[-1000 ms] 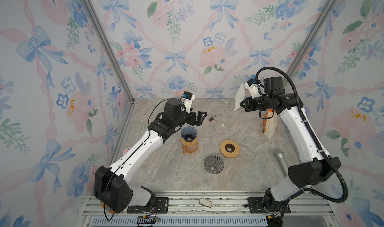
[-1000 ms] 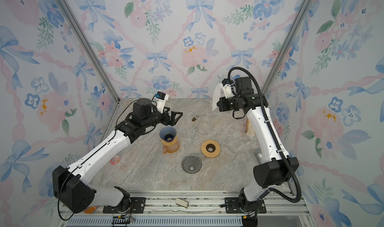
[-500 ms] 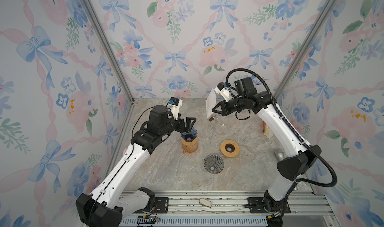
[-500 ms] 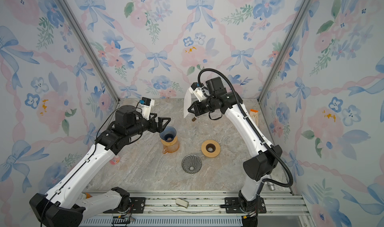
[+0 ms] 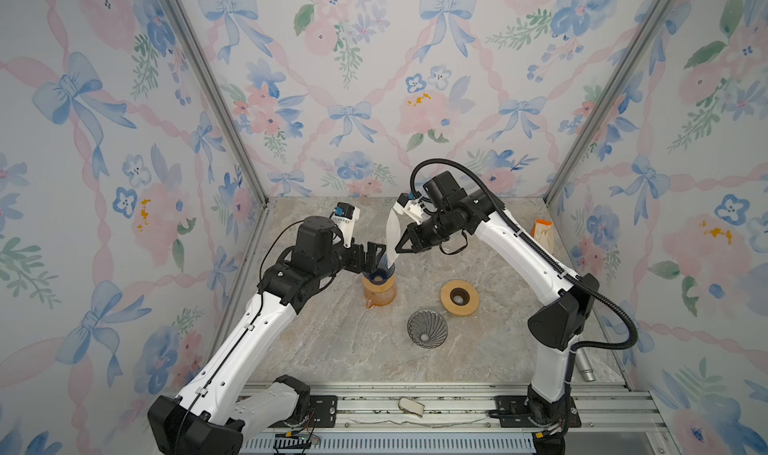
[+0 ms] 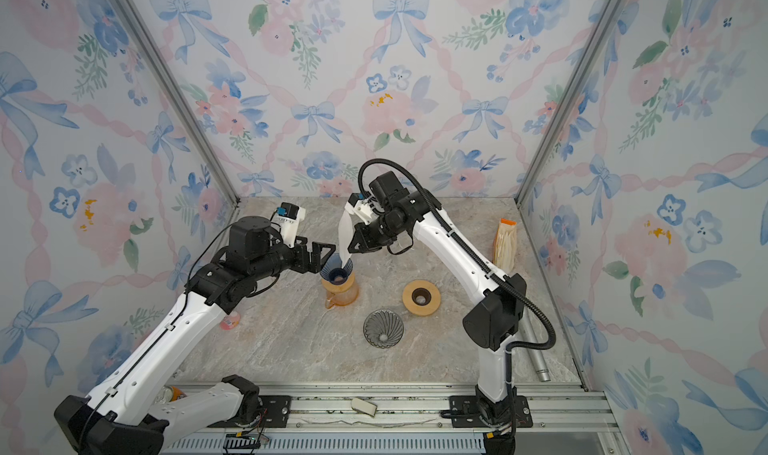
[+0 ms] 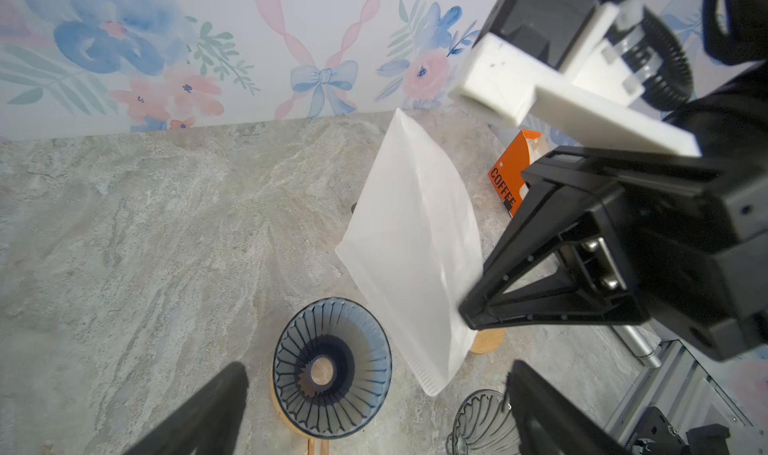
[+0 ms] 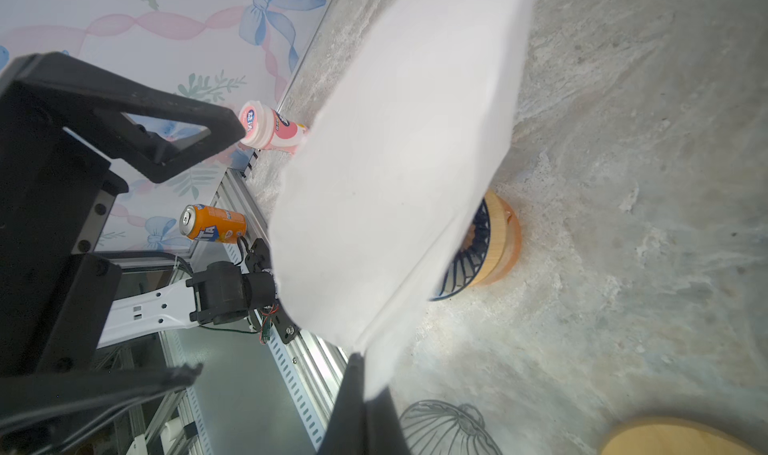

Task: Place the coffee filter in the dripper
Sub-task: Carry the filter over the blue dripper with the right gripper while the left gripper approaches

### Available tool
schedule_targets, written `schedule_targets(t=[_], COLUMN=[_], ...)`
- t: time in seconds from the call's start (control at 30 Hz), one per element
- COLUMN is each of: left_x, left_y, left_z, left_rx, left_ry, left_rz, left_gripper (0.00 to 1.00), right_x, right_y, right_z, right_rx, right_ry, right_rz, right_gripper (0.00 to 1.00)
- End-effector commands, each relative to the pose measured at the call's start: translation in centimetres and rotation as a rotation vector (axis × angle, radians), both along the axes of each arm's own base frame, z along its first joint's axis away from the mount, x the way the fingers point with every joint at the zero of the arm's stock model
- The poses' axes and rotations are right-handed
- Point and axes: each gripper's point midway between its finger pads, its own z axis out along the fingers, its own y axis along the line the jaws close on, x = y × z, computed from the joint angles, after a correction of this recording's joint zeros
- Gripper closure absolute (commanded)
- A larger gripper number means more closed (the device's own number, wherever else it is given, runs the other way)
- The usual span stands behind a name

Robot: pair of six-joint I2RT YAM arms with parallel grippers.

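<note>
**Marbled tabletop (image 5: 332, 349), flowered walls: coffee filter (image 7: 411, 241) hangs at the rim of the dripper (image 5: 378, 275), not in it**

Dripper is blue and ribbed. It sits on an amber carafe (image 5: 379, 297), left of the tabletop's middle and about midway between the rear and front edges. Coffee filter hangs near upright above it, folded flat, not opened into a cone.

Right gripper (image 5: 398, 251) is pressed together on one side edge of the filter, low down. The rest of the paper hangs free. Left gripper (image 6: 322, 256) is spread wide and empty, well above the dripper's rim and just beside it on the left-edge side.

Left wrist view: the filter's lower corner lies outside the rim, to its right, not over the centre hole. How near the rim in height, cannot tell.

Risks, as I judge them:
- **Let go here.** The flat paper likely lands across the rim or slides off outside, toward the clear second dripper (image 5: 427, 329) and wooden ring (image 5: 459, 298) nearer the front edge. Cause: off-centre and unopened.
- **Pushed down flat.** It may crease or jam edge-on against the ribs.
- **Sideways nudge.** The dripper looks only rested on the carafe, so a knock from either gripper could tilt it off or tip the carafe.
- **Crowding.** Both grippers are near each other over one small target. Left fingers closing on the paper could strike the right fingers, or the thin paper could tear if pulled both ways.
- **One-edge pinch.** The paper may swing or slip as it goes down.
</note>
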Motion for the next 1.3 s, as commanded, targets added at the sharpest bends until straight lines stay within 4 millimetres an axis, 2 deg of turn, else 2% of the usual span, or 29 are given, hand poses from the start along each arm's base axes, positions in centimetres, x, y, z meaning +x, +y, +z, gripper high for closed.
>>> schedule_targets(t=[0.0,0.3,0.63,1.13,1.27], left_x=[0.6,1.4,1.9,2.8,2.9], left_y=[-0.1,-0.7,0.3,1.6,2.5], left_z=[-0.5,-1.9,-3.6,-7.4,-8.1], left_rx=[0.002,0.015,0.03,0.076,0.091], left_ry=[0.034,0.077,0.114,0.199,0.207], left_rz=[0.007,-0.007,0.032,0.079,0.108], left_gripper=[0.02,0.02,0.03,0.16,0.23], right_x=[-1.2,-2.7,-3.5,-3.0,-2.6], right_y=[-0.2,1.4,2.3,2.7,2.7], right_z=[-0.5,-2.3,-3.4,-6.2,-6.2], right_rx=[-0.051,-0.039,-0.036,-0.072,-0.062], right_ry=[0.074,0.214,0.284,0.362,0.358], right_rz=[-0.003,0.012,0.034,0.006,-0.009], right_gripper=[1.0,1.0,1.0,1.0,0.96])
